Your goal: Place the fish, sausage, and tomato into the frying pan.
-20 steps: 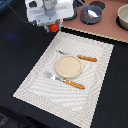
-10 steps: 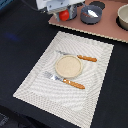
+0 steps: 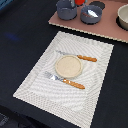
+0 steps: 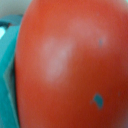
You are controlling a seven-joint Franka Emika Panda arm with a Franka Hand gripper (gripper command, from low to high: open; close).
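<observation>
The tomato [image 4: 70, 65] fills almost the whole wrist view, red and glossy, very close to the camera. In the exterior view a red spot, the tomato [image 3: 80, 2], shows at the top edge between the taller pot [image 3: 66, 9] and the frying pan [image 3: 91, 15]. The arm and gripper fingers are cut off past that top edge but a teal finger shows along the left edge of the wrist view. A small white piece, the fish [image 3: 91, 11], lies inside the pan. I cannot make out the sausage.
Pot and pan stand on a pink-brown board [image 3: 107, 27] at the back, with a cream bowl [image 3: 123, 17] at the exterior view's right. A striped placemat [image 3: 35, 85] holds a tan plate [image 3: 67, 66], a knife [image 3: 80, 57] and a fork [image 3: 67, 81].
The arm has moved toward the exterior view's right and up, out of the frame, and the red tomato has gone with it, from beside the pot to between pot and pan.
</observation>
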